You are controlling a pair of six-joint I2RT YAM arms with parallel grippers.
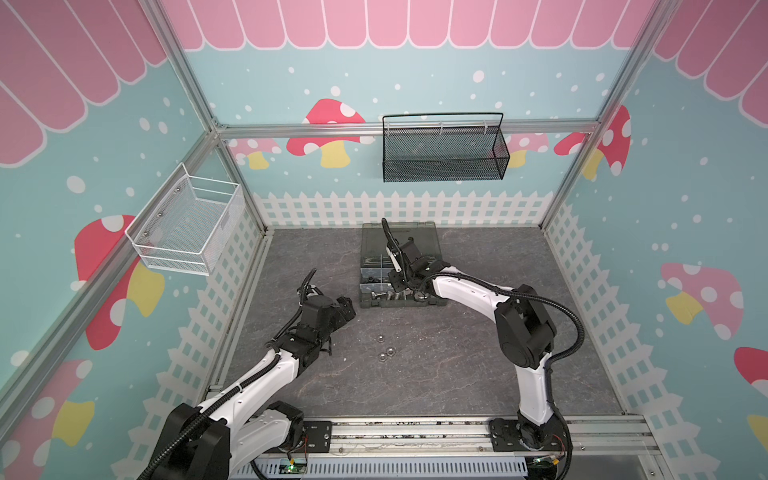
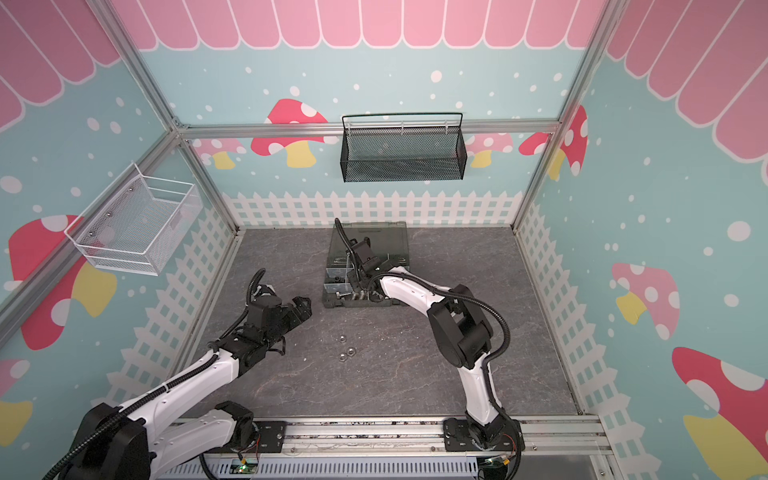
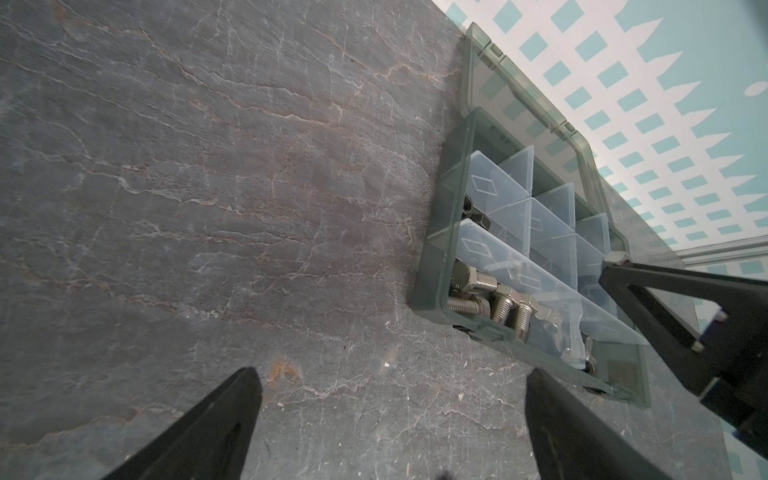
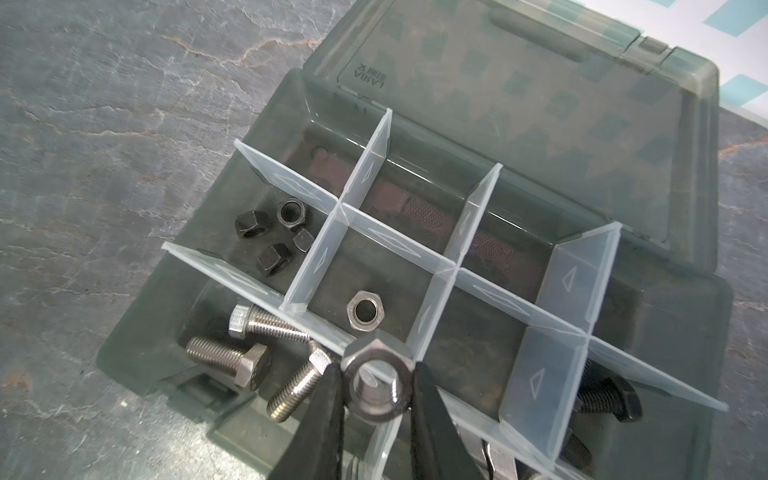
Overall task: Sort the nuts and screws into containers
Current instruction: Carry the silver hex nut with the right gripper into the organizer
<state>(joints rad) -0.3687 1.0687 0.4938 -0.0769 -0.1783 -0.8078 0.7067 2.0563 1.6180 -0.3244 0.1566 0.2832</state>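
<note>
Right gripper (image 4: 376,370) pinches a silver hex nut (image 4: 376,390) over the open organiser case (image 4: 137,332)
The nut hangs above the divider between the compartment of silver screws (image 4: 249,332) and one holding a single nut (image 4: 365,311); black nuts (image 4: 270,237) lie in a neighbouring compartment. The left gripper (image 1: 347,309), jaws spread wide, hovers left of the case, and three loose nuts (image 1: 390,351) lie on the table (image 1: 457,374)

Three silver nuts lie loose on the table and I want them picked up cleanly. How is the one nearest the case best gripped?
Grip that nut across its outer hex sides, coming straight down from above. It seems to lie flat, hole up, so only the sides offer purchase; it sits apart from the other two nuts, leaving room for the jaws.
</note>
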